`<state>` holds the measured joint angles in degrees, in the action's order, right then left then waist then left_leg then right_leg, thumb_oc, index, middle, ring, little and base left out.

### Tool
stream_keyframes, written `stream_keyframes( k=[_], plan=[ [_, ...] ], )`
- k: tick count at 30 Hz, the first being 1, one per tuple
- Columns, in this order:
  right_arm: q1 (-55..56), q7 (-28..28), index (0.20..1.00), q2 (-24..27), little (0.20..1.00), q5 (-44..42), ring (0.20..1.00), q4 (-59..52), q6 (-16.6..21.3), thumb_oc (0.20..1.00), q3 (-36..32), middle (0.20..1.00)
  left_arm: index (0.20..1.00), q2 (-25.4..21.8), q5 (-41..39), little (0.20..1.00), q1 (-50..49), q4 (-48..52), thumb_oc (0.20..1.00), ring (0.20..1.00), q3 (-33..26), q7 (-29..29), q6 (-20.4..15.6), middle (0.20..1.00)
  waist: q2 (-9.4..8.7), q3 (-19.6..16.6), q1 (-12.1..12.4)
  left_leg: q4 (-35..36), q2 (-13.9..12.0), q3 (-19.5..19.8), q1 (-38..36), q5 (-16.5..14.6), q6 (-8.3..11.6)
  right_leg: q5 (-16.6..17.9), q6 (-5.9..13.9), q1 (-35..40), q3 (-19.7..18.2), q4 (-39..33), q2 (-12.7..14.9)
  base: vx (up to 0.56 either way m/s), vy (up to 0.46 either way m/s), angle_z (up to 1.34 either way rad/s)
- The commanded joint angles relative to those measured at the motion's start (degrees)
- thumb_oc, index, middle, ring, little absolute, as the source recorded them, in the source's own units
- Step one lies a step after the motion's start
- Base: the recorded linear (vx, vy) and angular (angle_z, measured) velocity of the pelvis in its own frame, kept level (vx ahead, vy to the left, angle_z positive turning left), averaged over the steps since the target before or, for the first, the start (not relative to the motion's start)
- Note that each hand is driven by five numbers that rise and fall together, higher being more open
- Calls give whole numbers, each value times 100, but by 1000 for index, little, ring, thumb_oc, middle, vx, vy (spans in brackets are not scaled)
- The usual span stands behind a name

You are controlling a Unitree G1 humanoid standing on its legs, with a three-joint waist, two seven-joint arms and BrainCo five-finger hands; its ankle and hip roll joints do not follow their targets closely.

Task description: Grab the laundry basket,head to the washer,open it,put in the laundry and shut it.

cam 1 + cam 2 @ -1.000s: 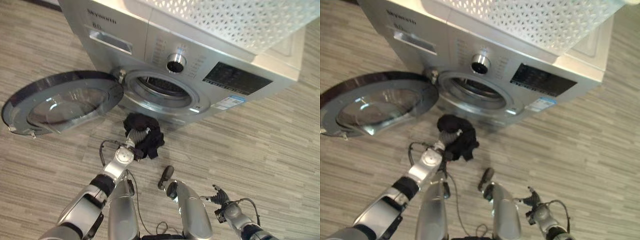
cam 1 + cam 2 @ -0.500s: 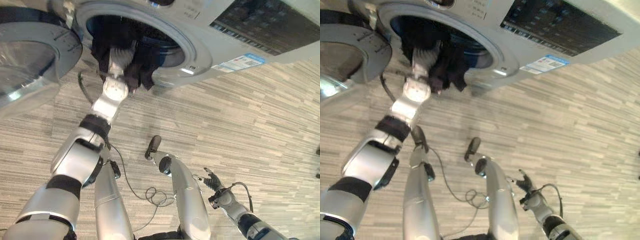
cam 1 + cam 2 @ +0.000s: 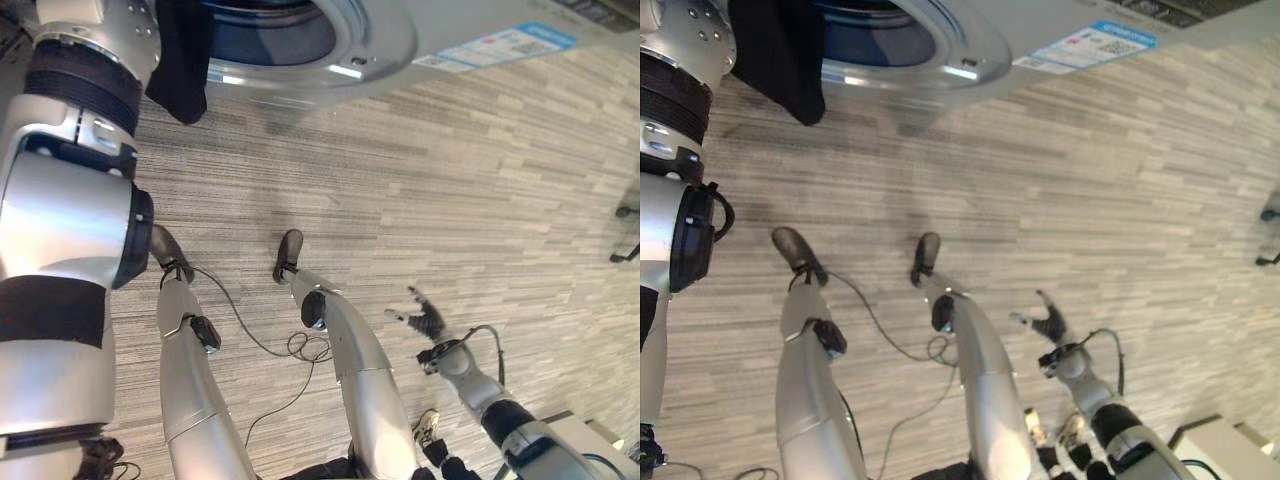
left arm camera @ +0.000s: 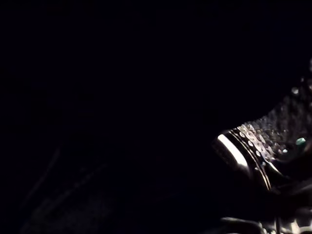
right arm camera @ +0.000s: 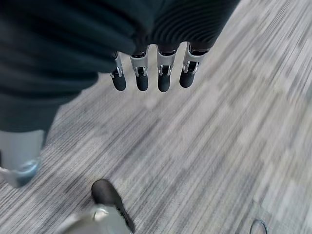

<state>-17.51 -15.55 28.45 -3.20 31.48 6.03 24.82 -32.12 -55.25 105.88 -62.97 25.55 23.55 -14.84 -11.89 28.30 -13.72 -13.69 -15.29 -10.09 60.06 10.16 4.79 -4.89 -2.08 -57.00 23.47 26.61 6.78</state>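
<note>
While the left arm reaches up toward the machine, the right hand (image 3: pixel 430 322) just hangs low over the striped floor (image 3: pixel 480 180), off on the robot's right side. Its fingers (image 5: pixel 142 78) are straight and loosely spread, nothing in them, and the wrist camera looks right down past the dark tips at bare flooring.

Further out, the washer (image 3: pixel 470 25) sits at the far edge of the floor with its round opening (image 3: pixel 265 30) showing. You can see the shiny metal ring round the opening and a dark bluish hollow inside it, plus a small blue and white sticker (image 3: pixel 500 46) on the front panel to the right of the opening.

The laundry (image 3: pixel 180 60) is a black piece of cloth hanging over the lower left rim of that opening, part of it dangling down outside in front of the machine. The left arm goes up right beside it and its far end is out of sight, so I honestly cannot tell what the left hand is doing with its fingers. Its wrist camera is nearly all black, with just a bit of the perforated drum (image 4: pixel 263 141) glinting deep inside.
</note>
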Motion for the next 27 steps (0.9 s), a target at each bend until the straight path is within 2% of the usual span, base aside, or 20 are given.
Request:
stream_keyframes(
  k=[1, 2, 3, 4, 5, 7, 9, 10, 11, 13, 14, 15, 16, 19, 20, 21, 23, 27],
  plan=[
    [638, -234, 1000, 377, 1000, 92, 1000, -47, 74, 1000, -239, 1000, 200, 358, 266, 200, 718, 1756, 200, 200, -75, 158, -1214, 200, 78, -472, -132, -42, -89, 235, 430, -78, 278, -161, 593, 466, -341, -547, -128, 45, -54, -14],
    [848, -229, 1000, 529, 1000, 237, 1000, -350, 6, 1000, -366, 1000, 200, 629, 284, 200, 627, 2445, 200, 200, -221, 247, -1467, 200, 73, -455, -146, -45, -71, 247, 458, -93, 278, -159, 592, 464, -351, -603, -159, 35, -47, 0],
    [928, -222, 1000, 556, 1000, 257, 1000, -412, -25, 1000, -417, 1000, 200, 667, 355, 200, 531, 2564, 200, 200, -265, 320, -1462, 200, 104, -473, -121, -43, -69, 251, 458, -92, 277, -156, 592, 471, -346, -613, -160, 41, -39, 8],
    [1000, -217, 1000, 616, 1000, 399, 1000, -538, -84, 1000, -439, 1000, 200, 921, 331, 200, 413, 3109, 200, 200, -437, 301, -1634, 200, 91, -436, -145, -30, -57, 272, 454, -109, 281, -156, 597, 460, -356, -640, -182, 27, -21, 10],
    [1118, -168, 1000, 693, 1000, 548, 1000, -683, -164, 1000, -463, 1000, 200, 1214, 372, 200, 99, 3467, 200, 200, -569, 326, -1635, 200, 100, -401, -134, -7, -50, 284, 434, -121, 283, -148, 605, 462, -358, -654, -212, 26, -22, 10],
    [1178, -114, 1000, 756, 1000, 602, 1000, -797, -195, 1000, -446, 1000, 200, 1400, 242, 200, -149, 3499, 200, 200, -504, 236, -1541, 200, 90, -378, -128, -18, -53, 293, 413, -128, 291, -121, 613, 476, -357, -680, -239, 0, -18, 6],
    [1222, -104, 1000, 777, 1000, 619, 1000, -835, -212, 1000, -459, 1000, 200, 1363, 169, 200, -240, 3354, 200, 200, -394, 86, -1383, 200, 75, -368, -115, -23, -56, 300, 389, -131, 291, -115, 606, 503, -355, -692, -267, -4, -23, 3],
    [1300, -30, 1000, 786, 1000, 589, 1000, -1076, -217, 1000, -596, 1000, 1000, 949, 481, 1000, -284, 2720, 1000, 1000, 110, -83, -808, 1000, 135, -359, -74, -29, -50, 299, 363, -143, 292, -127, 596, 544, -344, -704, -280, 0, 0, 0],
    [1379, 14, 1000, 774, 1000, 559, 1000, -1100, -187, 1000, -640, 1000, 1000, 605, 812, 1000, -208, 2141, 1000, 1000, 523, -321, -356, 1000, 189, -350, -50, -18, -49, 295, 346, -132, 283, -125, 594, 563, -337, -718, -281, 0, 0, 0],
    [1351, 17, 1000, 743, 1000, 559, 1000, -1107, -191, 1000, -638, 1000, 1000, 600, 772, 1000, -118, 2040, 1000, 1000, 566, -390, -363, 1000, 160, -321, -50, -2, -46, 294, 348, -102, 273, -103, 588, 565, -328, -736, -282, -10, 13, -6],
    [1368, 154, 1000, 777, 1000, 449, 1000, -1026, -152, 1000, -750, 1000, 1000, -172, 1892, 1000, 211, 504, 1000, 1000, 1761, -1290, 661, 1000, 274, -287, 33, 34, -50, 274, 277, -61, 267, -87, 587, 599, -322, -746, -273, 6, 33, -6],
    [1310, 203, 1000, 811, 1000, 422, 1000, -872, -209, 1000, -753, 1000, 1000, -568, 3039, 1000, 161, -257, 1000, 1000, 2319, -1718, 1242, 1000, 363, -286, 115, 47, -71, 245, 235, -49, 276, -94, 585, 639, -305, -758, -268, 7, 43, -10],
    [1211, 272, 1000, 793, 1000, 376, 1000, -652, -298, 1000, -624, 1000, 1000, -618, 3699, 1000, 229, -749, 1000, 1000, 2530, -1771, 1400, 1000, 372, -248, 172, 56, -74, 232, 202, -18, 266, -78, 566, 676, -286, -774, -269, 7, 25, -14],
    [1116, 297, 1000, 780, 1000, 316, 1000, -530, -297, 1000, -520, 1000, 1000, -545, 4004, 1000, 355, -1068, 1000, 1000, 2651, -1776, 1465, 1000, 348, -223, 173, 54, -88, 232, 179, -14, 270, -74, 561, 706, -282, -788, -274, 3, 8, -15],
    [1043, 319, 1000, 831, 1000, 257, 1000, -451, -300, 1000, -378, 1000, 1000, -426, 4743, 1000, 348, -1474, 1000, 1000, 2798, -1659, 1659, 1000, 312, -215, 175, 73, -93, 221, 147, -10, 268, -57, 549, 728, -284, -803, -278, 3, 14, -6],
    [993, 345, 1000, 839, 1000, 214, 1000, -425, -287, 1000, -301, 1000, 1000, -329, 5042, 1000, 405, -1608, 1000, 1000, 2845, -1577, 1742, 1000, 288, -218, 172, 89, -92, 209, 121, -8, 270, -46, 549, 753, -285, -831, -283, 2, 19, -3],
    [986, 399, 1000, 895, 1000, 148, 1000, -525, -197, 1000, -167, 1000, 1000, -82, 5504, 1000, 571, -1737, 1000, 1000, 2940, -1460, 1852, 1000, 248, -243, 143, 126, -85, 213, 71, -13, 265, -47, 543, 802, -271, -875, -285, 0, 0, 0],
    [974, 440, 1000, 919, 1000, 98, 1000, -558, -140, 1000, -65, 1000, 1000, 94, 5917, 1000, 853, -1736, 1000, 1000, 3142, -1381, 1906, 1000, 207, -270, 119, 148, -71, 210, 16, -14, 265, -29, 548, 880, -256, -934, -296, 1, 0, -1]
  ],
)
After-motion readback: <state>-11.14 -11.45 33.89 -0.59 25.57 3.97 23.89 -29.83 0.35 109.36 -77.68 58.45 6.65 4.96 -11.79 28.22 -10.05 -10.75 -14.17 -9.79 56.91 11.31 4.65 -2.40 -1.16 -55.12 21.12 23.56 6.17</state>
